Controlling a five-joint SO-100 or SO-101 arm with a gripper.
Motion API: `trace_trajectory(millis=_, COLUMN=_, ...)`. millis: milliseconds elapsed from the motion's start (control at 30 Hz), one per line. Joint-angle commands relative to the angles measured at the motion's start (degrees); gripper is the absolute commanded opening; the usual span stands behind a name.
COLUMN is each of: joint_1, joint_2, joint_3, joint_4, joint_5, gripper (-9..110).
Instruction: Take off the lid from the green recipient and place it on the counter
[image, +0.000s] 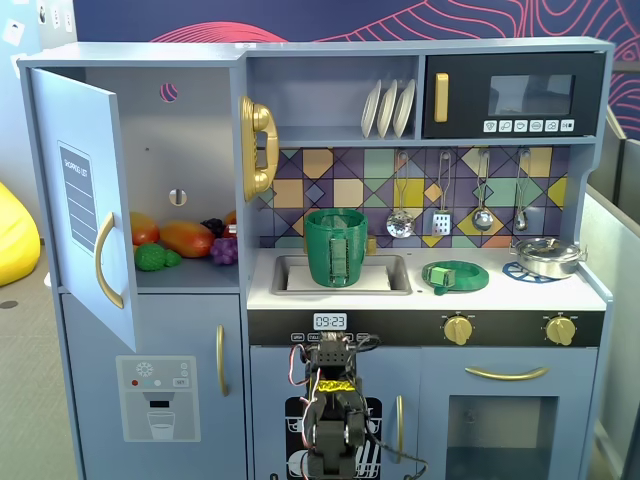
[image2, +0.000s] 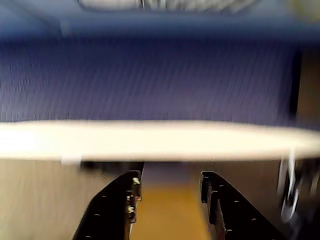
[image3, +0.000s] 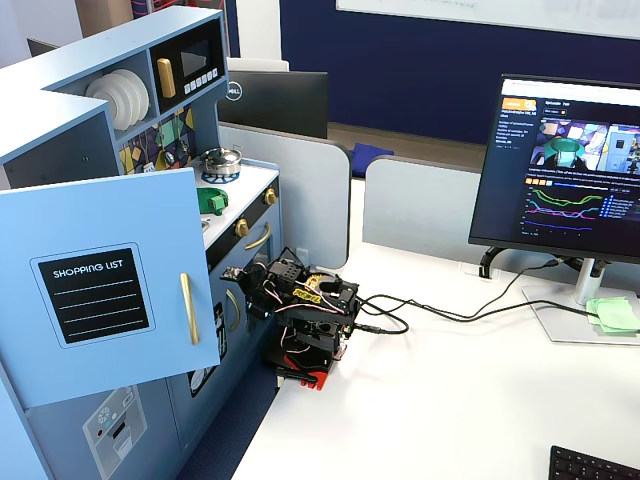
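Observation:
The green recipient stands upright in the grey sink, open at the top, its ribbed handle strip facing me. The lid, a flat green disc with a square knob, lies on the white counter to the right of the sink; it also shows in a fixed view. My gripper is open and empty, its black jaws apart in the blurred wrist view. The arm is folded low in front of the dishwasher door, well below the counter, and also shows in a fixed view.
A silver pot sits on the right burner. The blue fridge door hangs open at the left, with toy fruit inside. White plates stand on the shelf above. A monitor stands on the desk.

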Motion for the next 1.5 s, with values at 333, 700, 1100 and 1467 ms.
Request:
trace_trajectory(millis=333, joint_1=-0.1, joint_2=5.5, joint_3=2.9, joint_4=15.8, joint_5=5.6, gripper=1)
trace_trajectory(millis=700, joint_1=-0.4, joint_2=5.6, joint_3=4.6, joint_4=15.3, joint_5=9.1, gripper=6)
trace_trajectory(millis=1100, joint_1=0.6, joint_2=5.7, joint_3=4.6, joint_4=15.3, joint_5=9.1, gripper=6)
trace_trajectory(millis=1467, joint_1=0.6, joint_2=5.7, joint_3=4.6, joint_4=15.3, joint_5=9.1, gripper=6)
